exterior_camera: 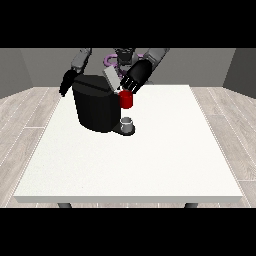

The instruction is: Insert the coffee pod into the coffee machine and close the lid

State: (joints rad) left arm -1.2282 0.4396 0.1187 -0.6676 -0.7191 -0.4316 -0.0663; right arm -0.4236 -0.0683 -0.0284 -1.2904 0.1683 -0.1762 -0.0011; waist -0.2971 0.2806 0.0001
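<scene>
Nearest the camera, a grey thing (pixel 128 124) that I could not tell for the pod sat on the coffee machine (pixel 97 107) base below a red thing at the machine (pixel 126 99), while the hand at the view's right (pixel 136 76), fingers straight, was just right of the raised lid (pixel 111 78), so closing seemingly needed a downward push.

White table (pixel 150 165) — coffee machine (pixel 95 107) atop
</scene>
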